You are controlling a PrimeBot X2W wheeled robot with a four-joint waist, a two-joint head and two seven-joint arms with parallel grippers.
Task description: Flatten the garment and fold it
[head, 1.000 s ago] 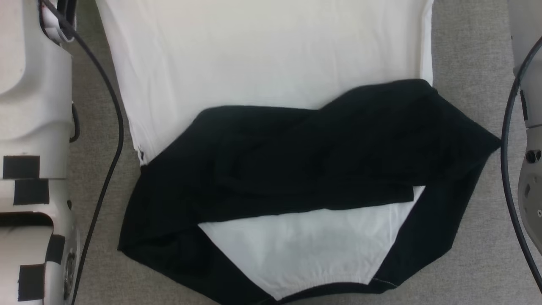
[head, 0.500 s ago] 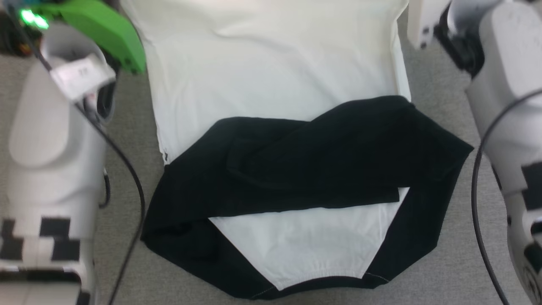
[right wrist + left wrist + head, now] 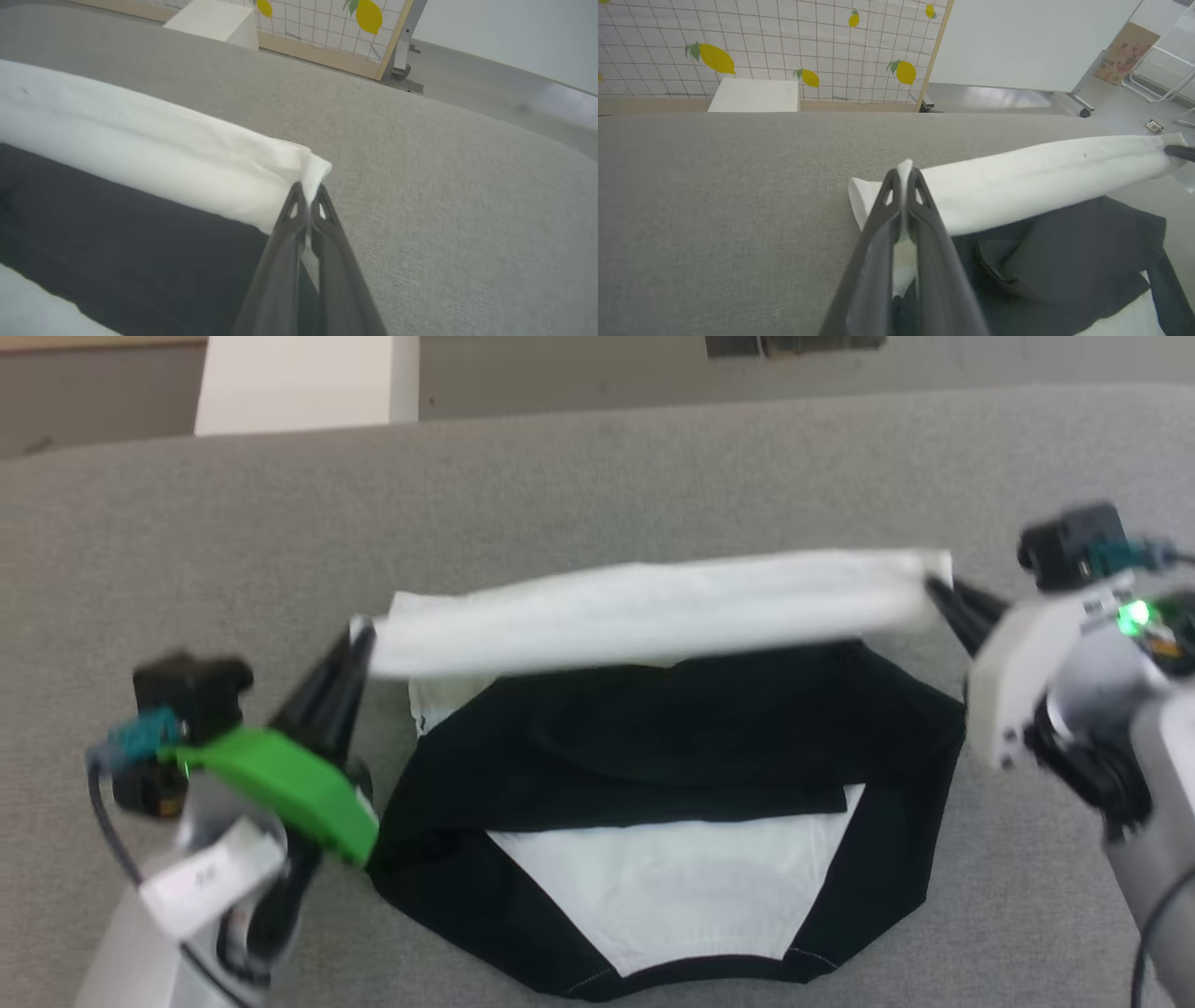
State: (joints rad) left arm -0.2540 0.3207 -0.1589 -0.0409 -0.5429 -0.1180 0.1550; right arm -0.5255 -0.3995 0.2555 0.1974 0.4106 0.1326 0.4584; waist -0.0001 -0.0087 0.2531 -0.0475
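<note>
The garment (image 3: 672, 775) lies on the grey surface, black sleeves crossed over its white body. Its far white hem (image 3: 653, 611) is lifted and stretched between both grippers, folding back toward me over the black part. My left gripper (image 3: 359, 639) is shut on the hem's left corner; the left wrist view shows white cloth (image 3: 1017, 182) pinched at the left gripper's (image 3: 904, 175) tips. My right gripper (image 3: 934, 586) is shut on the right corner, and in the right wrist view white fabric (image 3: 187, 163) sits clamped between the right gripper's (image 3: 308, 189) tips.
The grey padded surface (image 3: 597, 495) stretches wide on all sides of the garment. A white box (image 3: 303, 383) stands beyond its far edge. Behind that is a tiled screen with lemon prints (image 3: 784, 42), and bare floor to the right.
The head camera has pulled back and tilted up. Both grippers have come into view holding the white hem, raised and carried toward me over the black sleeves.
</note>
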